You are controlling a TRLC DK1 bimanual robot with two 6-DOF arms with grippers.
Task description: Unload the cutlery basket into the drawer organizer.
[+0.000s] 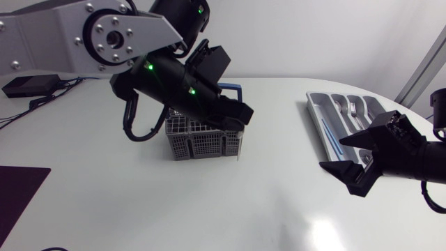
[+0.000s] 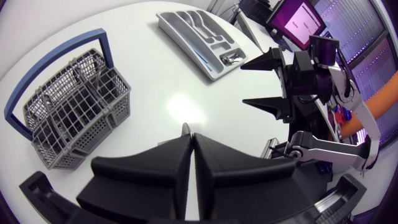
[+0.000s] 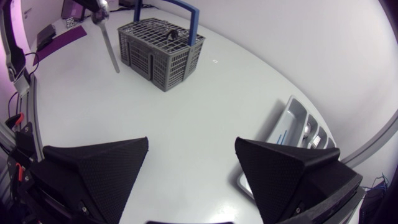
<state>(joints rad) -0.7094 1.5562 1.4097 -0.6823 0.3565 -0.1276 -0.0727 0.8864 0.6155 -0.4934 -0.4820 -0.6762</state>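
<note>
Left claw: our left claw (image 2: 191, 138) is clenched on a thin, shiny silver piece of cutlery (image 3: 107, 40). We cannot tell what kind of cutlery it is. Only its tip pokes out between the two black fingers in the left wrist view.

Cutlery: it hangs down from the left claw, close beside the basket and not inside it.

Left arm: it comes in from the left, and its claw is over the basket's far right corner in the head view.

Basket: the grey plastic grid basket (image 1: 202, 143) with a blue handle (image 3: 186, 12) stands upright in the middle of the white bench (image 1: 265, 202).

Right claw: our right claw (image 1: 331, 152) is released. Its two wedge fingers stand wide apart with nothing between them.

Right arm: it comes in from the right, and its claw hangs over the bench just beside the organizer.

Organizer: the long grey drawer tray (image 1: 320, 115) lies flat at the right side of the bench, well apart from the basket.

Forks: silver forks (image 1: 352, 108) lie in one of the tray's compartments.
</note>
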